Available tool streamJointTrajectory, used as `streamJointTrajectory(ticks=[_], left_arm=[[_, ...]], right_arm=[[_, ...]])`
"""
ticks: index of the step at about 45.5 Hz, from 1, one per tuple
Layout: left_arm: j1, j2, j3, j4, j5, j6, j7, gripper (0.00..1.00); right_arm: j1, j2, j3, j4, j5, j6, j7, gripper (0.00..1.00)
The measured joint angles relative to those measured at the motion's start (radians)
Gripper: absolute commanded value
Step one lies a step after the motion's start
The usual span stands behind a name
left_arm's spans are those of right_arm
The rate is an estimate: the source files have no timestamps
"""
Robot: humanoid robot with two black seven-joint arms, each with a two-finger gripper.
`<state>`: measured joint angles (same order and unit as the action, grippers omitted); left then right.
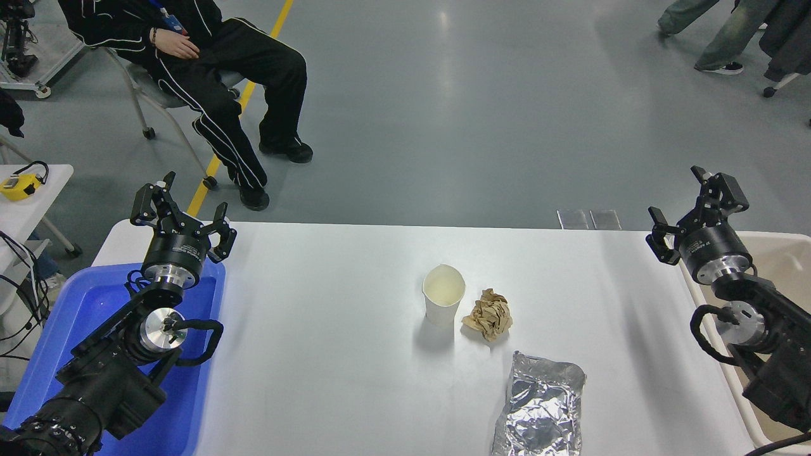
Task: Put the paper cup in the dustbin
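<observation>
1. The small white paper cup (443, 294) stands near the middle of the white table (329, 380). Nothing holds it.
2. The cup stands straight up. Its open mouth points at the ceiling and its narrow bottom sits on the table, so its long line runs up and down. I think this makes it easy to grab from the side or by the rim.
3. A crumpled brown paper ball (488, 315) lies just beside the cup, on the cup's right. They look very close, but I cannot tell if they touch. A hand coming for the cup may bump the ball.
4. A shiny silver foil bag (540, 408) lies flat near the front edge, a bit apart from the cup.
5. The big cream plastic dustbin (782, 266) sits at the right end of the table, well apart from the cup. The cup must travel that way.
6. The right hand (687, 209) hangs over the far left corner of the dustbin. Its fingers are spread wide and hold nothing. It looks ready to go for the cup.
7. The left hand (180, 209) is parked over the blue plastic tray (190, 392) at the left. Its fingers are spread too, and empty.
8. A person in black clothes (215, 69) sits on a chair far behind the table.
</observation>
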<state>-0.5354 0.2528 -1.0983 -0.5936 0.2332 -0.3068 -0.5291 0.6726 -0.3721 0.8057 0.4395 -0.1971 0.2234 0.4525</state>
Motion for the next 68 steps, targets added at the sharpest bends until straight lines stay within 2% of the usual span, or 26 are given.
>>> streamJointTrajectory(ticks=[20,55,64,68], left_arm=[[0.002,-0.011,0.008,0.0,0.0,0.0,-0.054,1.0],[0.002,-0.013,0.011,0.0,0.0,0.0,-0.064,1.0],[0.002,-0.014,0.011,0.0,0.0,0.0,-0.065,1.0],[0.002,-0.013,0.011,0.0,0.0,0.0,-0.065,1.0]], right_arm=[[-0.001,0.001,-0.013,-0.026,0.001,-0.003,-0.001,0.99],[0.009,-0.023,-0.13,-0.037,-0.016,0.001,0.0,0.99],[0.135,-0.049,-0.384,-0.036,-0.018,-0.001,0.0,0.99],[0.213,-0.056,-0.534,-0.037,-0.021,-0.002,0.0,0.95]])
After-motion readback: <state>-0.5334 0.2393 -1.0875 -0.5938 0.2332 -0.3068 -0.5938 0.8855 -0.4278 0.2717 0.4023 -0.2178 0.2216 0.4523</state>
